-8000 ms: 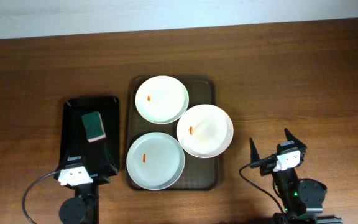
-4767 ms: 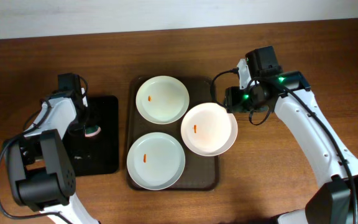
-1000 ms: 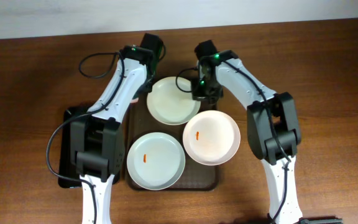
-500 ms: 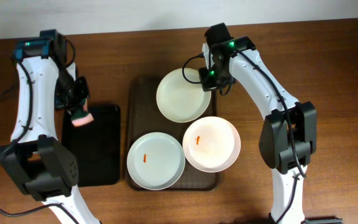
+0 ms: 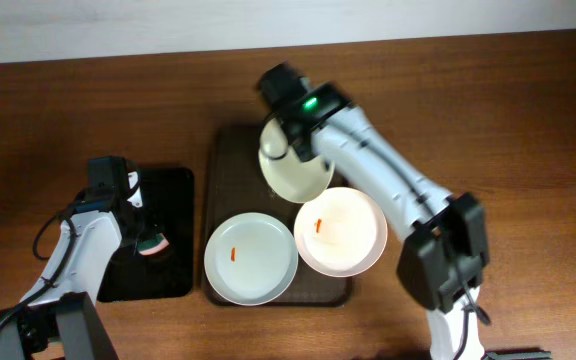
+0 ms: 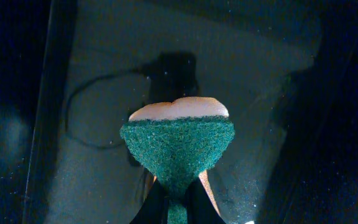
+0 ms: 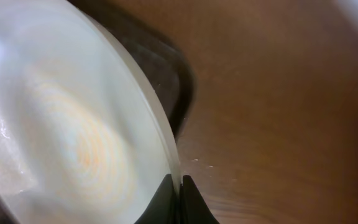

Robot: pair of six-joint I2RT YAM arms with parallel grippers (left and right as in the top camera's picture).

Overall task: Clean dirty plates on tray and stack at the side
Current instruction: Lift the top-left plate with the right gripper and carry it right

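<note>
While the wooden table fills the overhead view, the dark brown tray lies at its middle, its long side running from the far edge to the near edge. A smaller black tray sits beside it toward the left edge, apart from it. Two white plates rest flat on the dark brown tray's near half. The left plate is wholly inside the rim, and the right plate overhangs the rim toward the right edge. Each carries a small orange-red speck. A third plate stands tilted over the tray's far half, its rim pinched tight between the fingers of the right gripper. The green sponge, pale-backed, hangs above the black tray and casts a shadow on it, squeezed narrow in the left gripper.
</note>
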